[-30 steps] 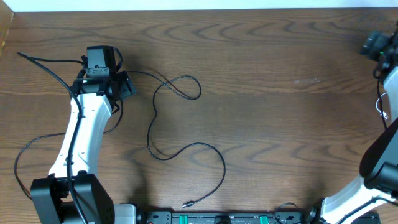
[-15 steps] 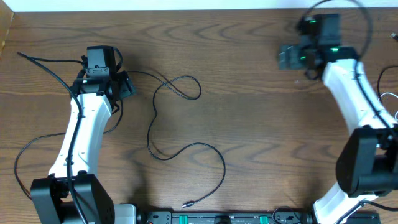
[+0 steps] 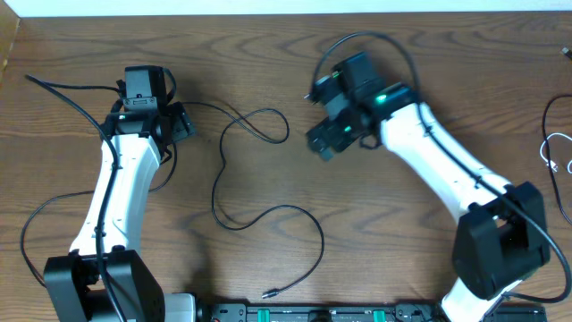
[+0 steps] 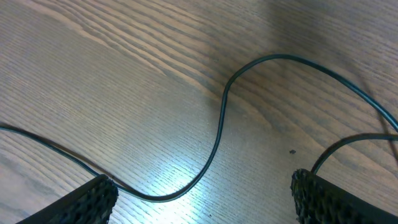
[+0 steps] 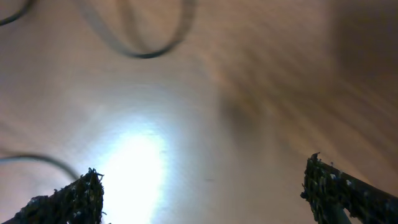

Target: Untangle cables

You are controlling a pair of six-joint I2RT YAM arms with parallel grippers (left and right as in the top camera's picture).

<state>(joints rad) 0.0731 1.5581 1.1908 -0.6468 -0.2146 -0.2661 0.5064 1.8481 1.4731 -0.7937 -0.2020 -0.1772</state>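
Right arm swung inward near black cable, white cable apart, both jaws released.

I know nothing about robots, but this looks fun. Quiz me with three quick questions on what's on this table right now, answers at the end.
1. Yes or no: does the right gripper hold anything?
2. Where does the black cable's plug end lie? A) by the table's edge on the robot's side; B) under the right gripper; C) at the far edge.
3. Fill in: a thin white cable lies at the table's ___ edge, by the robot's own sides.
Key: 1. No, its jaws stand open with nothing between them. 2. A. 3. right.
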